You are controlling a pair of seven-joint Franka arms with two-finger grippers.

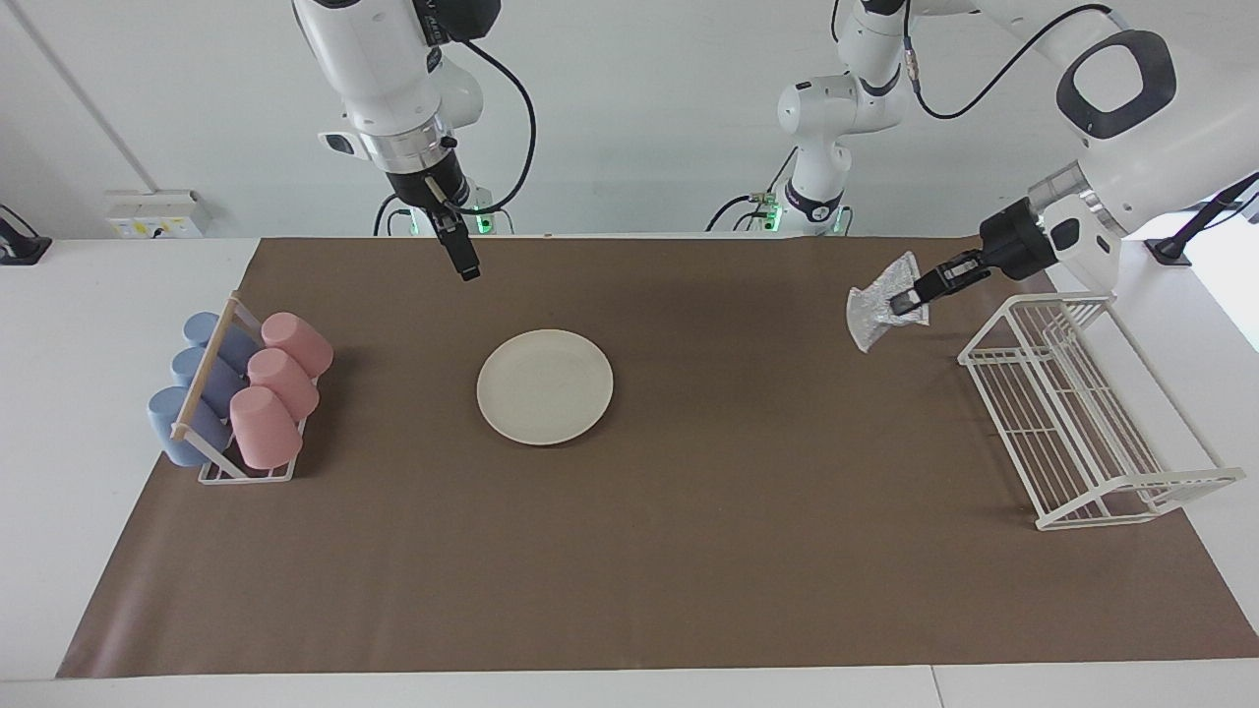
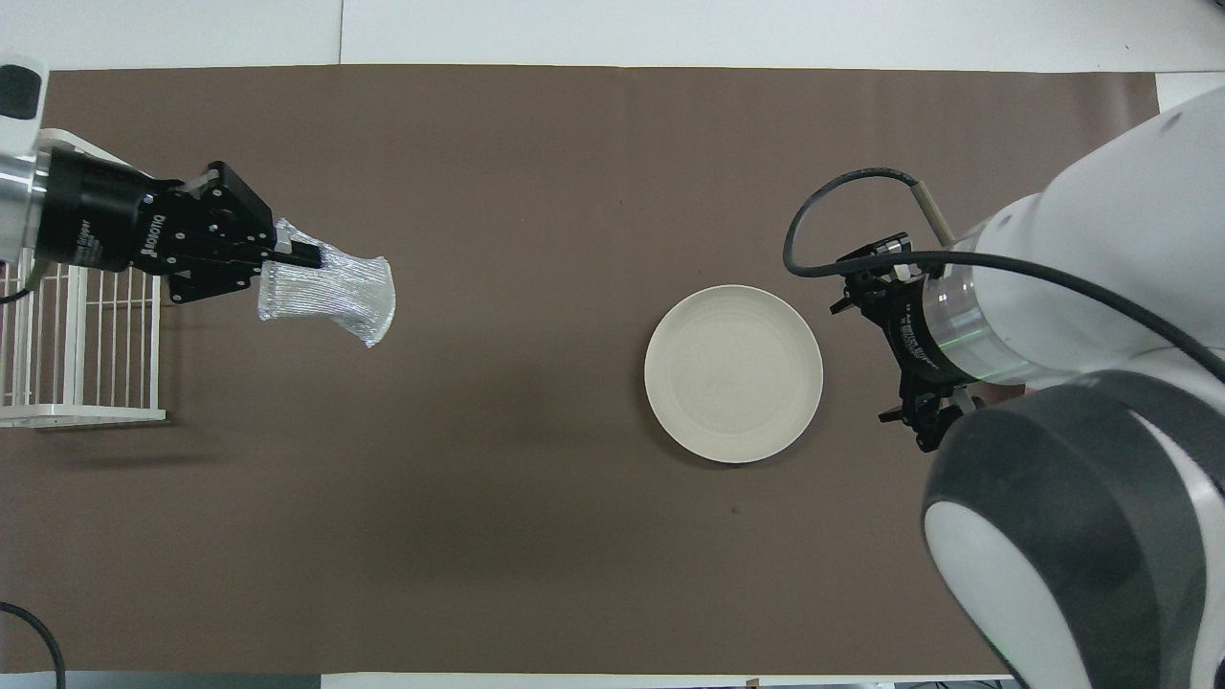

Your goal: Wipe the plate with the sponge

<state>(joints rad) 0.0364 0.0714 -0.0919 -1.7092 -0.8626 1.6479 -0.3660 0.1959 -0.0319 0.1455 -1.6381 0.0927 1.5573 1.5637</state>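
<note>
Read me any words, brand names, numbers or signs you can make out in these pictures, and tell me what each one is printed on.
"ROBOTIQ": white letters on the black body of the left gripper, overhead view; it holds the sponge.
Small lettering on the right arm's wrist ring: too small to read.
The plate, pink cups, blue cups and white wire rack: no text.
</note>
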